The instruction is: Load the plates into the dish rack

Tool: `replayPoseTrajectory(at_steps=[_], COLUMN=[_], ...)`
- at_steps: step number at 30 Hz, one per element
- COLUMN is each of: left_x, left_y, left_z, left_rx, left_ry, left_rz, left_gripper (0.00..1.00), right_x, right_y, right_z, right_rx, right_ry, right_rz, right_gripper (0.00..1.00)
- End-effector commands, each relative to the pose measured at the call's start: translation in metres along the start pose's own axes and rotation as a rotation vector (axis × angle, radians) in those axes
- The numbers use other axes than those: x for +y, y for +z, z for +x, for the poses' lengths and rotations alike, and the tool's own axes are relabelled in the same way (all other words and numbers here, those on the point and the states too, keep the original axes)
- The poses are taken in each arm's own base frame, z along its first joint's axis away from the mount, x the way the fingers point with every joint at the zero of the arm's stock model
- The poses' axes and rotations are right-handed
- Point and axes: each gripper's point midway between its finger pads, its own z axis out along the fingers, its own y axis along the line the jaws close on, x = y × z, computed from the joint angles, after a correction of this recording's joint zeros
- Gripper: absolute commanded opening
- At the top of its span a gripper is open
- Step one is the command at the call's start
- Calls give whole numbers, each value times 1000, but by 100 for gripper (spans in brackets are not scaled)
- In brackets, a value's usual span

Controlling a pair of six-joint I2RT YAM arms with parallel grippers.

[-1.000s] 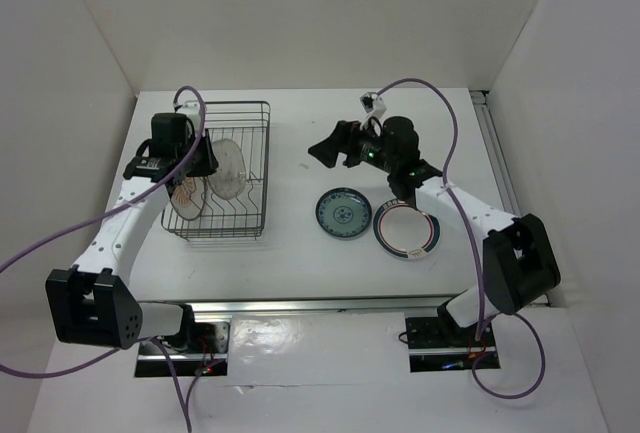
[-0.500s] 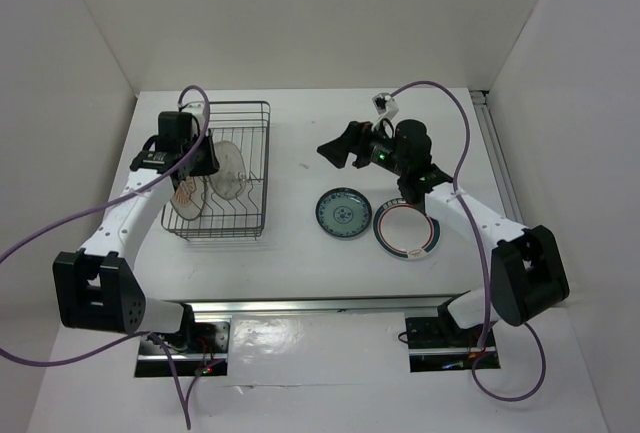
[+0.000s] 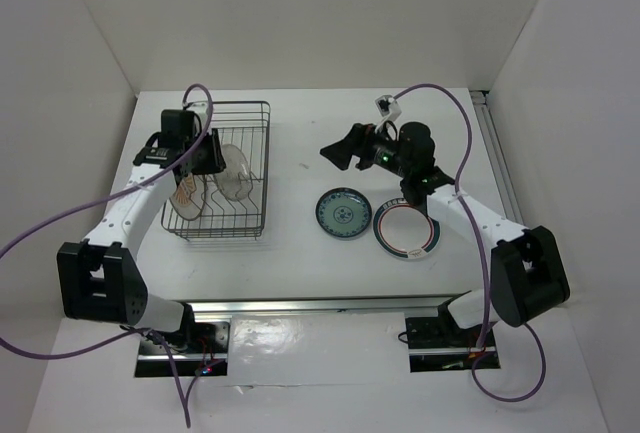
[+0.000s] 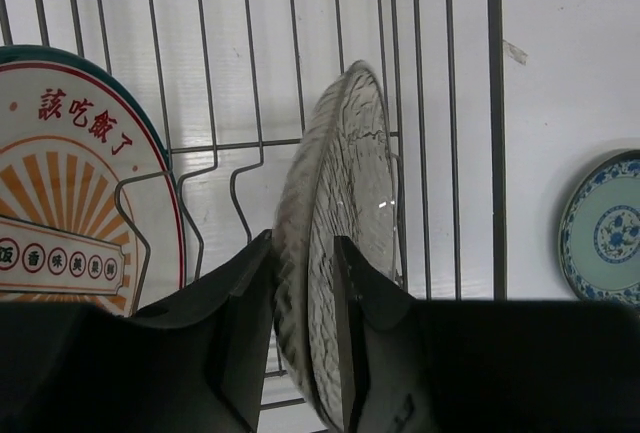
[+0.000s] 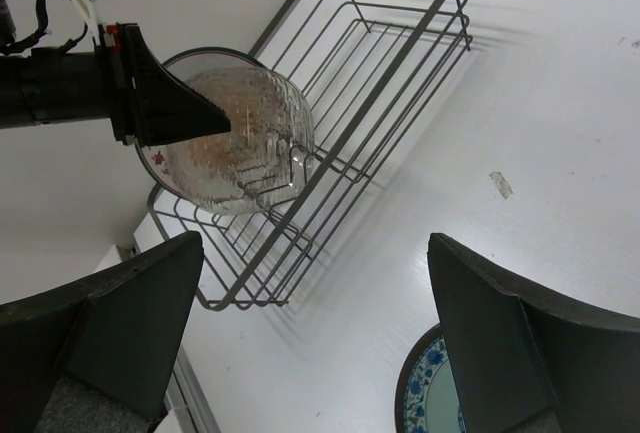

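Nearest the arm bases, two plates lie flat on the table (image 3: 300, 253), not yet loaded: the larger white plate with the green-and-red rim (image 3: 407, 229), and touching or almost touching it, the teal-blue patterned plate (image 3: 343, 212). Both sit on the near side of the right gripper (image 3: 337, 153). Its jaws are spread wide with nothing between them, and it hangs above bare table between these plates and the dish rack (image 4: 492, 103). In its wrist view the teal-blue plate just shows at the bottom edge, closer to one finger than the other.

Further in, the white plate with the orange sunburst pattern (image 4: 70, 203) stands on edge in the rack, one slot to the side of the left jaws, against a divider prong. The translucent glass plate (image 4: 345, 183) stands upright directly between the jaws of the left gripper (image 4: 303, 243), with its lower edge down among the wires. The fingers sit narrowly on either face of its rim. Whether they are pressing it or only flanking it I cannot tell.

By my reckoning the task is about half done. Two plates are in the rack, the glass one needing only to be let go, and two wait on the table.
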Motion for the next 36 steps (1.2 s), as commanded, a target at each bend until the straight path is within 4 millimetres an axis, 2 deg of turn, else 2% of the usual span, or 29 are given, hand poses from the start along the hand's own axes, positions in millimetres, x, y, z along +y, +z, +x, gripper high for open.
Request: replayPoseTrajectory(at_steps=[1, 6, 7, 9, 10, 11, 14, 15, 16, 17, 18, 19, 20, 21, 22, 25, 26, 27, 29, 30, 32, 34, 35, 36], left_x=[-9, -17, -19, -22, -26, -26, -29, -30, -33, -40, -48, -54, -64, -65, -67, -69, -69, -67, -65, -64, -62, -62, -64, -58], left_y=[-5, -15, -19, -26, -38, -42, -60, -79, -82, -92, -106, -116, -118, -125, -135, -136, -133, -128, -122, -109, -106, -106, -111, -110], left_z=[-24, -30, -29, -35, -44, -43, -49, -59, -55, -63, -65, -70, -63, -68, -70, -68, -67, -67, -69, -65, -65, -65, -68, -70], left_rx=[-60, -98, -104, -136, -180, -193, -270, -327, -334, -371, -406, -432, -425, -460, -492, -499, -477, -456, -402, -352, -336, -336, -353, -360], left_ry=[0, 7, 8, 14, 10, 0, -13, -21, -27, -59, -64, -51, -32, -37, -37, -49, -72, -92, -110, -121, -128, -128, -132, -140], left_rz=[41, 77, 88, 106, 115, 118, 126, 140, 161, 194, 239, 281, 345, 362, 372, 388, 388, 374, 352, 349, 348, 348, 354, 334], left_gripper=[42, 97, 100, 100, 100, 100, 100, 100, 100, 100, 100, 100, 100, 100, 100, 100, 100, 100, 100, 100, 100, 100, 100, 100], right_x=[11, -8, -9, -17, -18, -20, -33, -43, -48, -56, -65, -66, -69, -75, -69, -81, -78, -86, -93, -95, -108, -111, -113, -114], right_y=[-5, -10, -10, -12, -15, -17, -39, -59, -69, -80, -92, -108, -116, -129, -144, -179, -193, -205, -229, -237, -261, -270, -278, -279], right_z=[-16, -11, -12, -2, -4, -3, 10, 4, 7, 17, 18, 26, 45, 49, 59, 93, 93, 105, 115, 117, 133, 141, 151, 156], right_rx=[-57, -41, -38, -2, -6, -2, 12, -20, -23, -22, -42, -33, -18, -46, -52, -129, -183, -231, -276, -319, -311, -312, -277, -260], right_ry=[-36, -74, -70, -57, -66, -61, -105, -111, -114, -66, -42, -2, 62, 94, 131, 318, 337, 446, 484, 552, 555, 593, 598, 611], right_rz=[-43, 59, 71, 109, 124, 140, 312, 434, 490, 543, 617, 657, 682, 752, 774, 896, 901, 954, 1019, 1049, 1169, 1229, 1274, 1294], right_gripper=[100, 100, 100, 100, 100, 100, 100, 100, 100, 100, 100, 100, 100, 100, 100, 100, 100, 100, 100, 100, 100, 100, 100, 100])
